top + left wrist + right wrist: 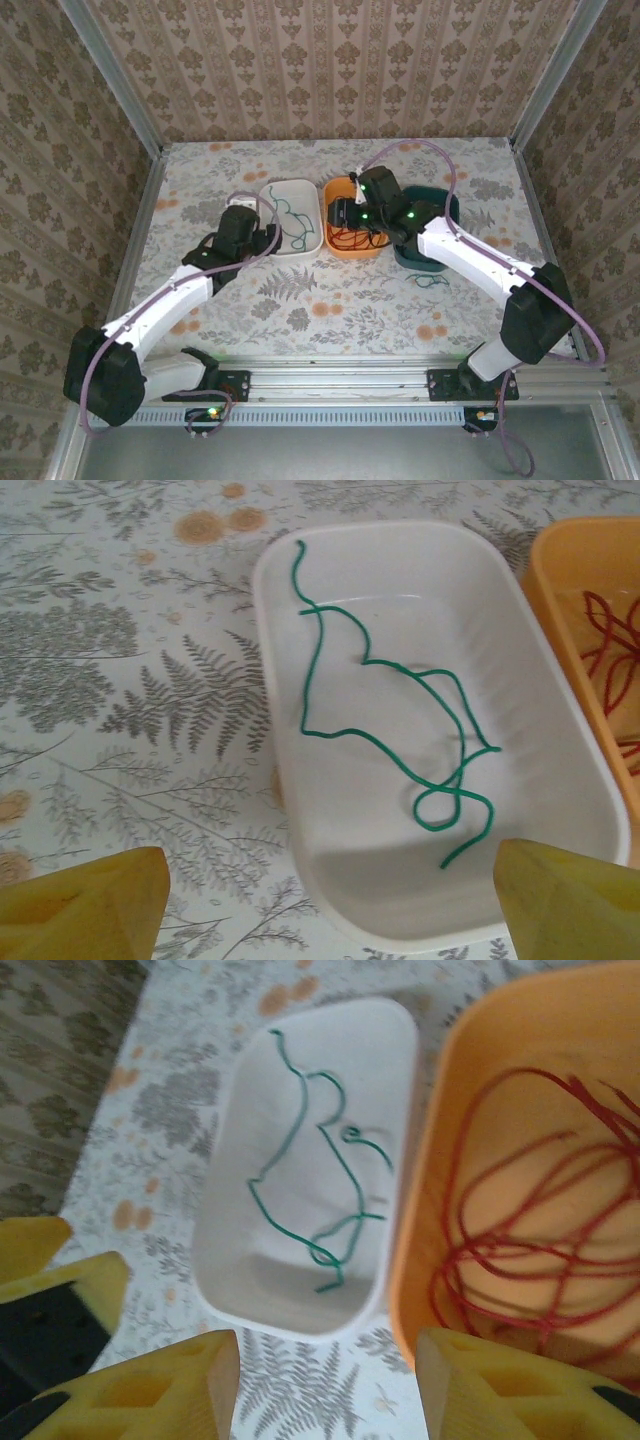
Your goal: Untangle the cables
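Patterned wallpaper closes the cell on three sides. The table point(330, 300), under a floral cloth, carries three trays in a row at mid-depth.

Arms: the black-and-white left arm point(160, 310) reaches forward and rightward, its wrist low at the near-left corner of the white tray. The right arm point(480, 265) reaches forward and leftward across the teal tray, its wrist bent down over the orange one. The two wrists are near each other.

Trays: a white rectangular plastic tray point(300, 195) sits on the left and an orange plastic tray point(425, 1220) just beside it. A dark teal tray point(445, 205) on the right is partly covered by the right arm.

Pincers: the left pincer point(330, 880) is spread wide and empty over the white tray's near end. The right pincer point(328, 1350) has its yellow fingers parted with nothing between them, above the orange tray's near-left rim.

Cables: the thin green cable point(303, 670) lies loose in the white tray and crosses itself several times. The thin red cable point(530, 1255) lies in overlapping loops in the orange tray. A thin dark strand point(432, 282) rests on the table beside the teal tray.

Assessment: the colours appear separated and the task looks nearly done. The step in hand appears to be clearing the right pincer from the red cable. It should rise straight up with the fingers apart, so no loop snags and drags over the rim.
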`<action>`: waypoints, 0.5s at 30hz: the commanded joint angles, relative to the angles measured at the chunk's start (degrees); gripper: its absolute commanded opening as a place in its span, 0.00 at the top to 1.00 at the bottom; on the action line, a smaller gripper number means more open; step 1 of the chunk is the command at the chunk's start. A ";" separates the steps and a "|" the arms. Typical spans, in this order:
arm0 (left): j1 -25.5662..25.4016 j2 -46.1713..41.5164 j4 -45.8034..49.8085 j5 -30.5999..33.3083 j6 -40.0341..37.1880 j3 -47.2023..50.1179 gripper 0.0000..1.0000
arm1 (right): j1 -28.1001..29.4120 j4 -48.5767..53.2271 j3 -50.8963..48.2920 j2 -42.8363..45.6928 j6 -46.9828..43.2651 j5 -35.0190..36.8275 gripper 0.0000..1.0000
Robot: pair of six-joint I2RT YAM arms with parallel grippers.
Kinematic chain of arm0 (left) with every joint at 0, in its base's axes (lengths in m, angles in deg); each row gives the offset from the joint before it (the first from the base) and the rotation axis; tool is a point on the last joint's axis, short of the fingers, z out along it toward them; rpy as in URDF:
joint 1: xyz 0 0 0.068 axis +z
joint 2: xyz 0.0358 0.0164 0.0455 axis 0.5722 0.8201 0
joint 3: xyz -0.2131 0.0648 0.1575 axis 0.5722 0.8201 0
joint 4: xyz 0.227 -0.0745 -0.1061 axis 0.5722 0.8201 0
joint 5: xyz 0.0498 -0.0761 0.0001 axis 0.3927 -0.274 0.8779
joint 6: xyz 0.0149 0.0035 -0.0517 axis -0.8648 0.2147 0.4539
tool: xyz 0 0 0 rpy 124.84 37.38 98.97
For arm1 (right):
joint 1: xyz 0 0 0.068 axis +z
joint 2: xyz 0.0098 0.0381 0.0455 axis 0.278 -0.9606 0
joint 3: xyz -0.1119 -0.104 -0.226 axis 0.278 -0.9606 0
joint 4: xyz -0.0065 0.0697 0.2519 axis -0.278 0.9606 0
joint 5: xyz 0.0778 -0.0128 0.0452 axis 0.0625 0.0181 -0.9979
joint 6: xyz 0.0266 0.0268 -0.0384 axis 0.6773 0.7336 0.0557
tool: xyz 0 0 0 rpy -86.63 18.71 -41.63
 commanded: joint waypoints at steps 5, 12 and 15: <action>-2.66 1.69 -2.39 -0.19 -0.96 -0.91 0.14 | -6.67 16.01 -17.89 17.59 12.74 13.24 0.49; -2.94 3.71 -3.18 1.26 0.51 -0.63 0.14 | -7.65 25.79 -29.25 26.05 15.11 14.92 0.49; -2.94 4.60 -3.18 1.15 0.42 -1.25 0.14 | -9.50 24.02 -32.72 25.88 17.20 11.72 0.48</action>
